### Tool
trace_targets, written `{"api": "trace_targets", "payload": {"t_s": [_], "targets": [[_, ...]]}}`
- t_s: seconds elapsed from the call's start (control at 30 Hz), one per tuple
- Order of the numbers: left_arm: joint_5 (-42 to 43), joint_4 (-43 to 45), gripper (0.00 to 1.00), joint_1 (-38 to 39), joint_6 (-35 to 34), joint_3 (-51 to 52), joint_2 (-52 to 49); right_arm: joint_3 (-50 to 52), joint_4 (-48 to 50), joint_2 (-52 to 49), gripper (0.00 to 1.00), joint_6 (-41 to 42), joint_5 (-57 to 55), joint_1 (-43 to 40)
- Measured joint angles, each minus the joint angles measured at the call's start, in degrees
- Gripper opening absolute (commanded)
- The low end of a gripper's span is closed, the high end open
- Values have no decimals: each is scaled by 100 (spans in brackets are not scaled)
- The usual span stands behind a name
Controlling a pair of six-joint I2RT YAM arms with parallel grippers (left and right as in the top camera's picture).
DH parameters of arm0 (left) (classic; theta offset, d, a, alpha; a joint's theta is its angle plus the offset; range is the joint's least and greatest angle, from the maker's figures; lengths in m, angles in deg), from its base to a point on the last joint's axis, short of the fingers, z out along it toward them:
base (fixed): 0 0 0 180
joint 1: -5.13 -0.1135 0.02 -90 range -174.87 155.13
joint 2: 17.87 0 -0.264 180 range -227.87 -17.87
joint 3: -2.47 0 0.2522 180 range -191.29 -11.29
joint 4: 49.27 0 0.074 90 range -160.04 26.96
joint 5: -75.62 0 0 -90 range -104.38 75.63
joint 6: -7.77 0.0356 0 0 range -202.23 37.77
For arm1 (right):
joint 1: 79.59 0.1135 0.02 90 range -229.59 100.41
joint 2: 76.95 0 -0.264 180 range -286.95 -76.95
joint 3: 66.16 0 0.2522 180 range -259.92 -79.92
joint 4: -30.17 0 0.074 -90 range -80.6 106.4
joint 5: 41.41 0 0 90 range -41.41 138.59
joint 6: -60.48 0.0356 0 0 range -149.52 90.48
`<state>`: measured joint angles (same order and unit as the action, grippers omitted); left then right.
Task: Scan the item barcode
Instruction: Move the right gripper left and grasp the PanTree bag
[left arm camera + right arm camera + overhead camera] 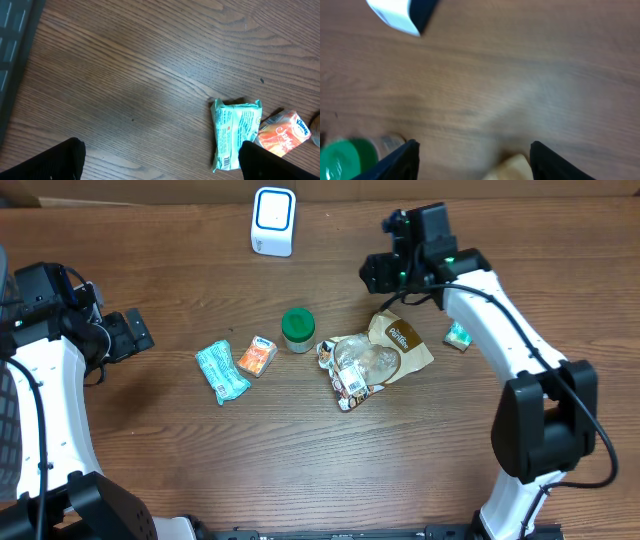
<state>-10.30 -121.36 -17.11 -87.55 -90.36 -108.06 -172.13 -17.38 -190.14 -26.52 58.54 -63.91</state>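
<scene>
While your right gripper (pixel 474 146) hangs over the table (pixel 520 75), its jaws stand apart with nothing in them. Only a tan corner of the bag (pixel 512 167) shows low between the fingers, untouched. Just outside the finger on the view's left sits the green lid (pixel 342 157), and well ahead to that same side stands the scanner (pixel 395 12). Your left gripper (pixel 161 145) is spread wide and empty too. The teal packet (pixel 235 132) lies just inside one finger, with the orange packet (pixel 285 132) right beside it.
</scene>
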Motion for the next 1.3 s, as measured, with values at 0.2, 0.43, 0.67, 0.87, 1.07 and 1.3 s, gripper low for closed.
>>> {"api": "trace_targets", "payload": {"t_s": [0.2,0.43,0.67,0.87,1.07,1.3], "targets": [[0,0,100,0,0,0,0,-7,400,-671,61,175,-39,118],[0,0,100,0,0,-2,0,-15,-249,-938,61,367,-39,76],[0,-2,100,0,0,0,0,-17,-1506,-938,61,579,-50,-297],[0,0,100,0,0,0,0,-22,-2531,-938,61,603,-81,-417],[0,0,100,0,0,0,0,-31,-3569,-938,72,616,-87,-439],[0,-2,100,0,0,0,0,-33,-4264,-938,80,476,-94,-439]]}}
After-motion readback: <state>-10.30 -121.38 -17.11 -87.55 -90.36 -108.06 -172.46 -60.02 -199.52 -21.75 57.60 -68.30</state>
